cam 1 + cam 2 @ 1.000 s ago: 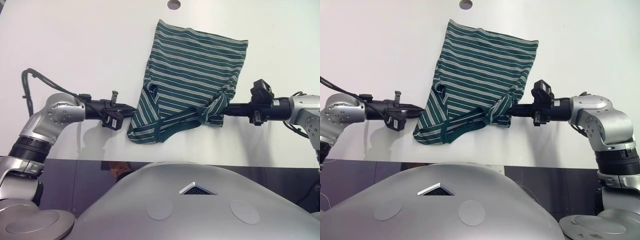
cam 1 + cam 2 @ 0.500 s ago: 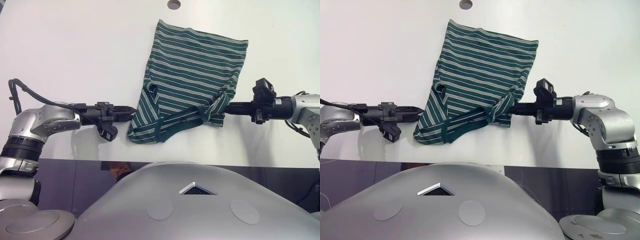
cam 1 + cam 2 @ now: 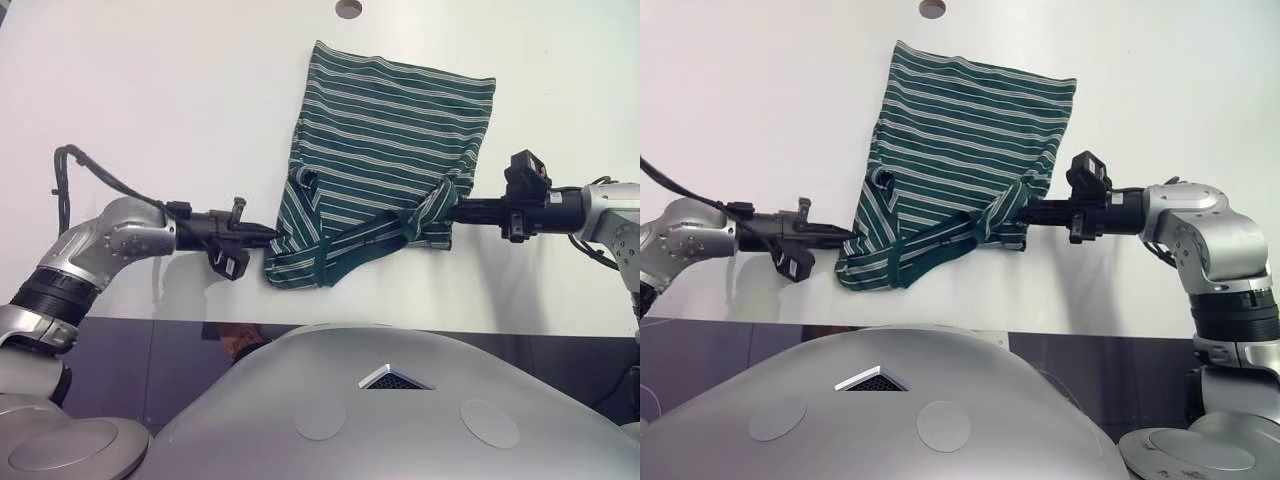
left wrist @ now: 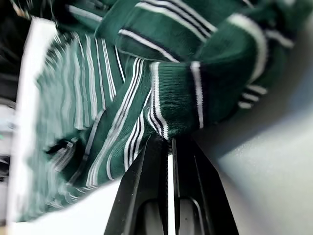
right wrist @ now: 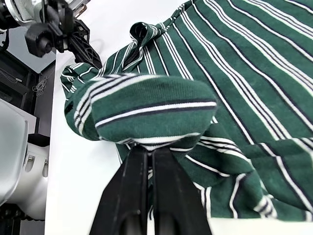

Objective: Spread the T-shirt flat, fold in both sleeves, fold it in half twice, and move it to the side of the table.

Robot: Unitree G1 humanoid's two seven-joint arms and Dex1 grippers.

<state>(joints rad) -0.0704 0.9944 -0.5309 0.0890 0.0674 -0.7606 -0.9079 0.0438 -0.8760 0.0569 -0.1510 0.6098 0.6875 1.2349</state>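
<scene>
Starting left, your left gripper point(image 3: 268, 235) pinches the bunched lower-left shoulder of the T-shirt point(image 3: 390, 130), which lies rumpled mid-frame on the table point(image 3: 150, 100). Your right gripper point(image 3: 450, 210) clamps its lower-right edge. It's light, limp cloth: grip the seams and pull gently.
</scene>
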